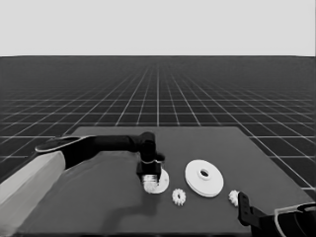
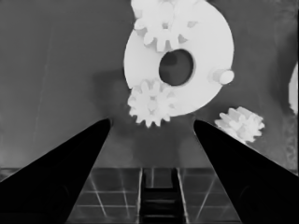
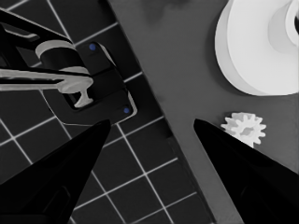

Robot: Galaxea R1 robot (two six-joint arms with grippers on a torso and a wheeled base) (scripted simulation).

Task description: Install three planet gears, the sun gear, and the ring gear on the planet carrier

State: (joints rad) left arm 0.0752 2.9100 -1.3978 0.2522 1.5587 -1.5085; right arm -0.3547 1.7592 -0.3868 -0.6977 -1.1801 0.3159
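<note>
The left tool (image 2: 152, 122), spread and empty, hovers over the smaller round part (image 2: 187, 60), which carries two gears, while a loose gear (image 1: 178, 197) just beside it looks light, rigid and slippery-toothed, best pinched across opposite teeth.

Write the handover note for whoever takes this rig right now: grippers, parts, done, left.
Left gripper: open, empty, over the smaller round part.
Right gripper: open, empty, parked at the table's near right corner.
Done: two gears sit on the smaller round part; one peg is bare.
Left: two loose gears, one near the smaller part, one by the right gripper; then the larger round part, lying on the table beside it.
</note>
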